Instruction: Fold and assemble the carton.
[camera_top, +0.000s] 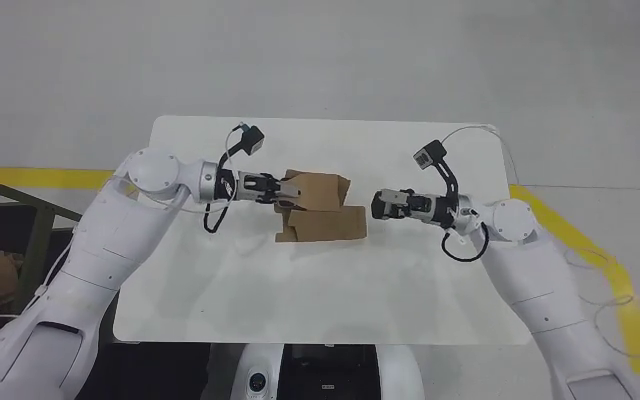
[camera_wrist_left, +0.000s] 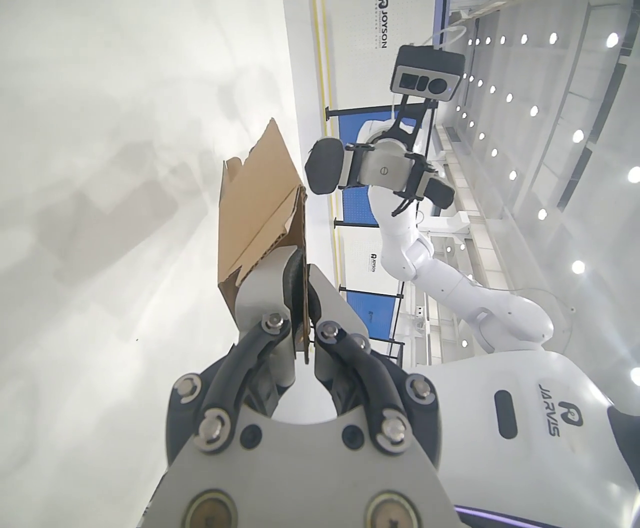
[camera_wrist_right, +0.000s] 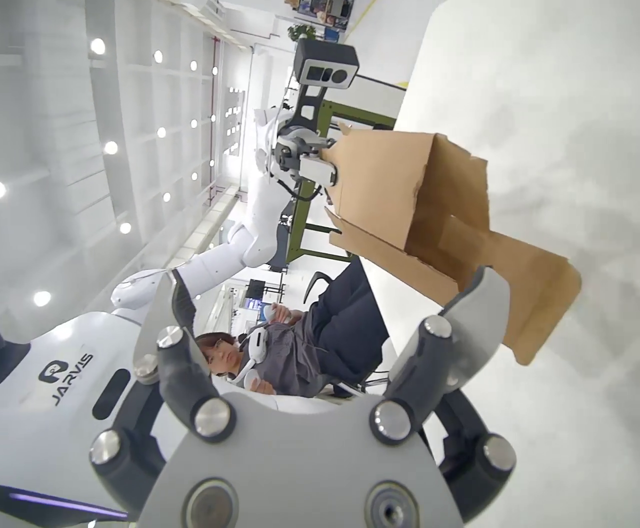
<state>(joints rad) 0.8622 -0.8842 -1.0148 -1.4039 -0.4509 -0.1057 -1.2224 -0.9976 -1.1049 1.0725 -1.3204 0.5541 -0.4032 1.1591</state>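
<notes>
A brown cardboard carton (camera_top: 322, 207), partly unfolded with loose flaps, sits mid-table. My left gripper (camera_top: 276, 188) is at its left end, shut on the edge of a carton panel; in the left wrist view the fingers (camera_wrist_left: 295, 280) pinch the thin cardboard (camera_wrist_left: 260, 210) between them. My right gripper (camera_top: 377, 203) stands open just off the carton's right end. In the right wrist view its fingers (camera_wrist_right: 477, 300) are spread wide, with a carton flap (camera_wrist_right: 540, 300) right beside one of them and the open carton body (camera_wrist_right: 390, 195) beyond. Whether that finger touches the flap is unclear.
The white table (camera_top: 450, 290) has bare room in front of and behind the carton. Its front edge runs near the robot, and grey floor with a yellow line (camera_top: 45, 177) lies beyond its sides.
</notes>
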